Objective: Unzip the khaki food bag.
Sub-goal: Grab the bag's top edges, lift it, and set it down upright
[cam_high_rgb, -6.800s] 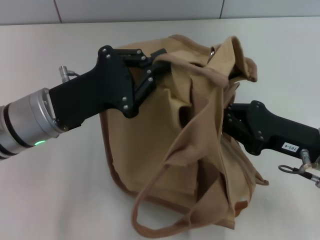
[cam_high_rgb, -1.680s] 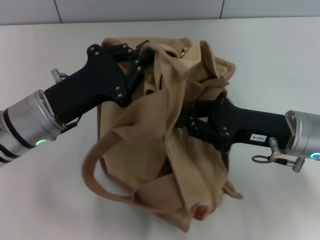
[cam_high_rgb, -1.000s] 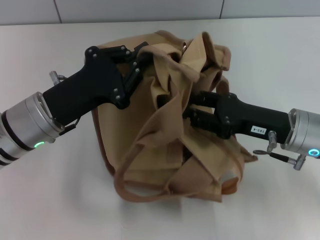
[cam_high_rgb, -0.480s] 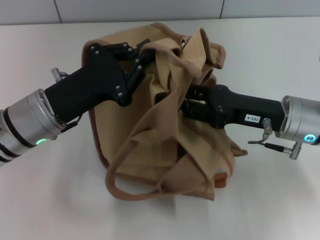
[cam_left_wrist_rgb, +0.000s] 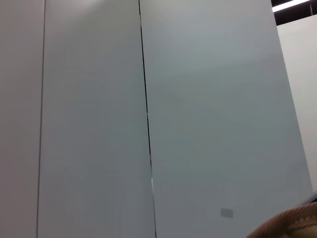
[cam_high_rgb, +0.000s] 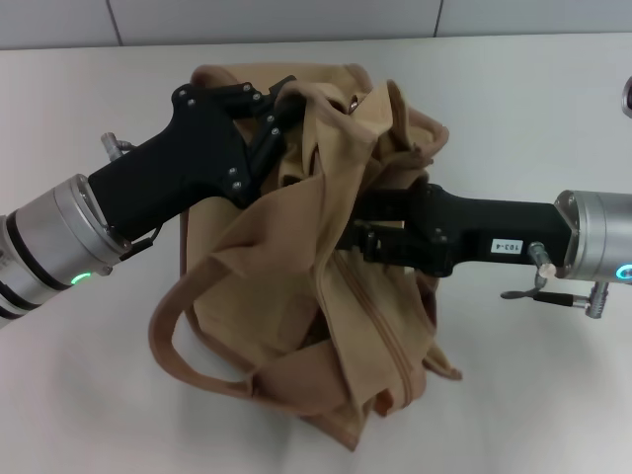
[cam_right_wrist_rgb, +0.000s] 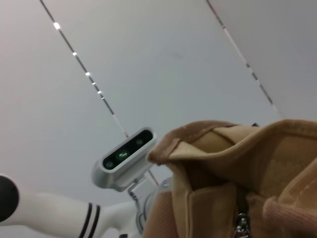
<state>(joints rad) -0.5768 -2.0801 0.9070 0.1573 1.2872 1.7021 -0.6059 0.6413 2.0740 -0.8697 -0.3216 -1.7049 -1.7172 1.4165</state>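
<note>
Since half a second ago the khaki food bag (cam_high_rgb: 326,286) sags lower on the table (cam_high_rgb: 89,395), left gripper (cam_high_rgb: 279,107) clenched on its top edge, right gripper (cam_high_rgb: 348,237) buried in folds, closure unreadable; we're mid-unzip, next pull along the zipper.

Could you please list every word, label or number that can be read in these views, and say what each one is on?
A small white label on the black body of the right gripper, seen in the head view: it appears to read "103-4"; the digits are small, so this reading is uncertain.
No readable text shows on the khaki food bag, the left gripper, or in either wrist view.
</note>
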